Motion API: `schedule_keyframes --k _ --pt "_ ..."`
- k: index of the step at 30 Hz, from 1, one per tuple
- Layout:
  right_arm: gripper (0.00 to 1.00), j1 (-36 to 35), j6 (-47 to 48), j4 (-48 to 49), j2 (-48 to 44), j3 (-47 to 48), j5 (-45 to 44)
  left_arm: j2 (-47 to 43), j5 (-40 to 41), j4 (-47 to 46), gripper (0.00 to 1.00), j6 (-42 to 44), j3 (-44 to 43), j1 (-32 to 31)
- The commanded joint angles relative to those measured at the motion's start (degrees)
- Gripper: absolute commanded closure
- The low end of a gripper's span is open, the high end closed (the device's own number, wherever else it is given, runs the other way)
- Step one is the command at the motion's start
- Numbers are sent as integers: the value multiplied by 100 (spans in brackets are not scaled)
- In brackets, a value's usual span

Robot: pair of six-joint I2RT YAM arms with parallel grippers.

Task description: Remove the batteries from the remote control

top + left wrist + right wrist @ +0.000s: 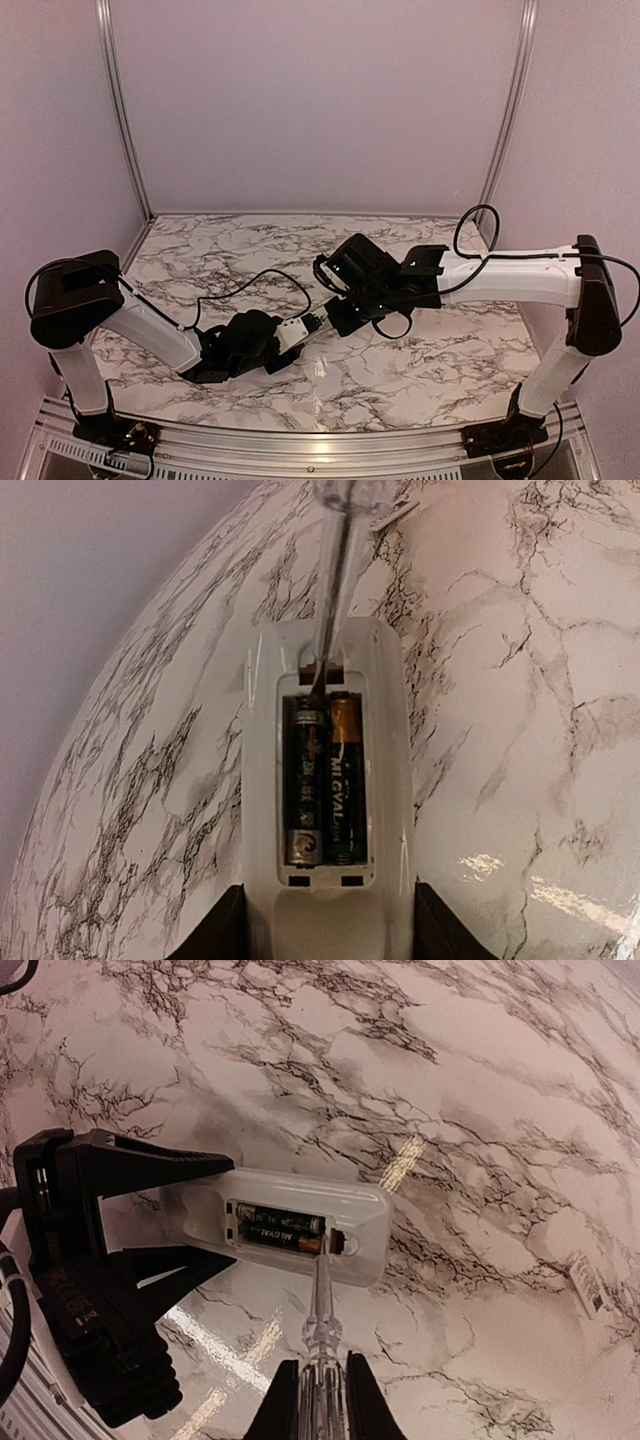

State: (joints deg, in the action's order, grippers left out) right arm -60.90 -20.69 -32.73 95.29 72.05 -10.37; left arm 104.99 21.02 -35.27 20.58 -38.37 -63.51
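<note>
gripping the remote control by its near end, the left gripper had its two dark fingers clamped against the long sides of the white body. the remote was held low over the marbled table, near its middle; whether it touched the surface could not be told. its open recess faced up, and the batteries sat side by side inside, both seated in their bays, the right one showing a copper-coloured band at its far end. the right gripper was closed on a clear-handled screwdriver. the thin metal shaft reached into the far end of the recess, its tip at the batteries' far ends. in the overhead view the two grippers met nose to nose, the remote between them.
</note>
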Motion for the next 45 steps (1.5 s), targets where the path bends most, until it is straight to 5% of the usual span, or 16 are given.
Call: schedule_keyframes --k 1,15,28,45 --pt "100 1 78 373 -204 -105 389 -46 -164 -512 100 73 110 -83" --pt "100 377 113 755 -710 -728 1367 -452 -560 -1039 100 139 590 -101" --pt "100 -103 -120 -86 -375 -73 -106 -106 -71 -706 100 82 222 -118" --pt "100 -150 -250 -109 -371 -23 -261 93 144 -455 100 48 -4 -118"
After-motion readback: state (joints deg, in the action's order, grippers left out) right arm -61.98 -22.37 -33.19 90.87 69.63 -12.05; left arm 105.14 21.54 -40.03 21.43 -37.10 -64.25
